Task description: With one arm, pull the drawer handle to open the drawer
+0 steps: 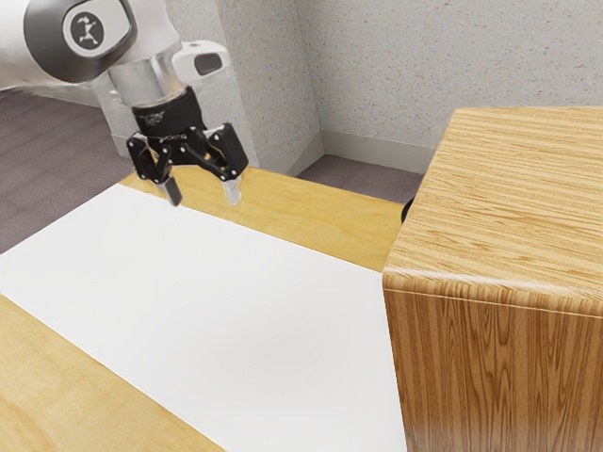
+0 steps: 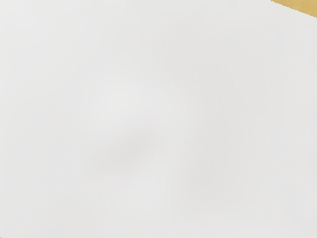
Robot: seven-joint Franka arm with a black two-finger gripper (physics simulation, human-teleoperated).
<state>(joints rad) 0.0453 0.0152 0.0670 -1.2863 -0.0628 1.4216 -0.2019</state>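
Exterior view: gripper (image 1: 203,197) jaws wide, empty, hovering above white mat (image 1: 207,311) on table (image 1: 57,395), well apart from cabinet (image 1: 509,235) at the exterior view's right.

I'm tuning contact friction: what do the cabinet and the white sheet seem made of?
The cabinet looks like light wood with a satin finish: streaky grain throughout. The white sheet looks matte and plain, perhaps paper or plastic; nothing visible settles it.

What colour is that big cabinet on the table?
The cabinet is light wood-grain, clearest in the exterior view.
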